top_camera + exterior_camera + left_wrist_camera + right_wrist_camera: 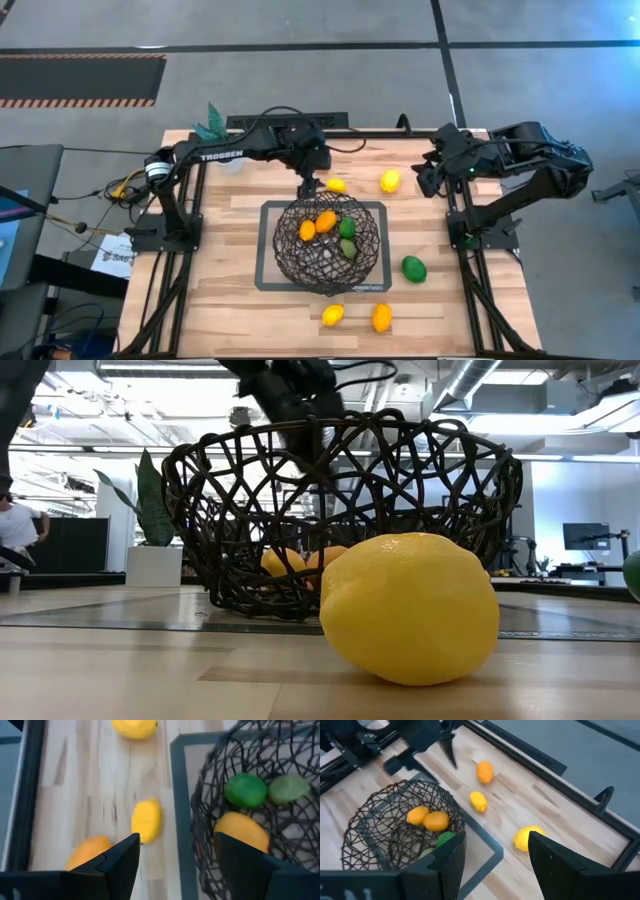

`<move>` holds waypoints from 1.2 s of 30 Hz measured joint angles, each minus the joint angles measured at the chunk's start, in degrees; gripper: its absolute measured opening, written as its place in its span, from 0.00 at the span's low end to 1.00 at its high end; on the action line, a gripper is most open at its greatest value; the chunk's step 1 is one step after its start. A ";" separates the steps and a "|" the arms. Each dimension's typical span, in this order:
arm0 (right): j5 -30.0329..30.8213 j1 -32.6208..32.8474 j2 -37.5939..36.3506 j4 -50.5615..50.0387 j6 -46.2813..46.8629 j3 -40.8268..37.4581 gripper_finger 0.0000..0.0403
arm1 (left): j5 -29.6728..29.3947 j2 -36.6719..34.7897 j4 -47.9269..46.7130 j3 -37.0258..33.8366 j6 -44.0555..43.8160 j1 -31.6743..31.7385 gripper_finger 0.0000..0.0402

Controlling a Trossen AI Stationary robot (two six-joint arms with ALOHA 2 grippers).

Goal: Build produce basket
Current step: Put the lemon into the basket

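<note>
- While two oranges and two limes lie in the basket (328, 240), the left claw (306, 187) hangs open at its 11 o'clock rim.
- Right claw (424, 176) waits open at 2 o'clock, holding nothing.

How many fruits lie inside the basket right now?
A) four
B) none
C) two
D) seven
A: the high view shows two orange fruits and two green ones inside the basket; six more fruits lie on the table around it.
</note>
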 joint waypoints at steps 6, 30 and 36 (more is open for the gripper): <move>-0.21 3.26 0.73 -0.58 3.26 -0.11 0.57 | -9.54 1.13 -2.54 2.50 3.46 3.33 0.60; 1.20 11.59 6.64 2.57 14.80 -0.04 0.57 | -3.86 7.22 -5.26 2.54 23.88 7.93 0.57; 1.32 11.89 9.83 7.59 14.89 -0.04 0.57 | -3.91 8.35 -3.37 2.64 27.66 8.55 0.48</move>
